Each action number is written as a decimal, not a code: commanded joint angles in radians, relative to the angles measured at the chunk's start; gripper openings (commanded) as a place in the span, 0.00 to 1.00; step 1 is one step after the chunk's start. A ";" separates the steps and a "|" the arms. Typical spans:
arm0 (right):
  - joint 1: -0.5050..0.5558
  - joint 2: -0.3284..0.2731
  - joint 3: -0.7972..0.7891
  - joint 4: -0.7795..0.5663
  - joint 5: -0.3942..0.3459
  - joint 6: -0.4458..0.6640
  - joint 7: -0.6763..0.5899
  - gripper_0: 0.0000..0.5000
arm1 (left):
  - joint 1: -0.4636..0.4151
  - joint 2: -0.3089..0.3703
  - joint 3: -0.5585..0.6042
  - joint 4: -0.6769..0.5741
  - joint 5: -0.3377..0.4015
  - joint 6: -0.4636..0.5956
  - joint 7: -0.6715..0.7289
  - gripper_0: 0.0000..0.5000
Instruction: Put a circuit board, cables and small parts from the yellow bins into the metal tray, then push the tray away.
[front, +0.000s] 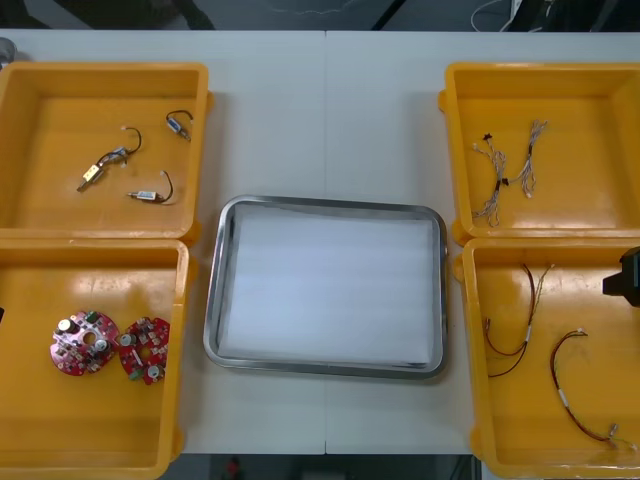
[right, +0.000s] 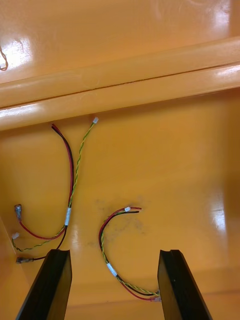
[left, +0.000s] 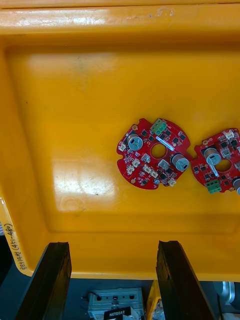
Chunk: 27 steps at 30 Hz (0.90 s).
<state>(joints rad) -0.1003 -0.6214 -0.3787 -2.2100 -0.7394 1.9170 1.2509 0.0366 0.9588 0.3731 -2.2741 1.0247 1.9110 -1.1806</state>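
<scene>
Front view, shiny rectangular metal tray (front: 326, 204)

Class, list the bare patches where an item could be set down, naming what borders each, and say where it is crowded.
The metal tray is bare inside. Bare table lies beyond it, between the far left bin and far right bin. The near left bin is free on the near side of its circuit boards. Crowded: near right bin, around its cables.
</scene>
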 joint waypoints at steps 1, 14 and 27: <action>0.013 -0.032 -0.019 -0.008 -0.008 0.003 0.002 1.00 | 0.017 -0.002 -0.005 -0.005 -0.011 0.009 0.090 1.00; 0.013 -0.032 -0.019 -0.008 -0.008 0.003 0.002 1.00 | 0.017 -0.002 -0.005 -0.005 -0.011 0.009 0.090 1.00; 0.013 -0.032 -0.019 -0.008 -0.008 0.003 0.002 1.00 | 0.017 -0.002 -0.005 -0.005 -0.011 0.009 0.090 1.00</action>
<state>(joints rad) -0.1003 -0.6214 -0.3787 -2.2100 -0.7394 1.9170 1.2509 0.0366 0.9588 0.3731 -2.2741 1.0247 1.9110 -1.1806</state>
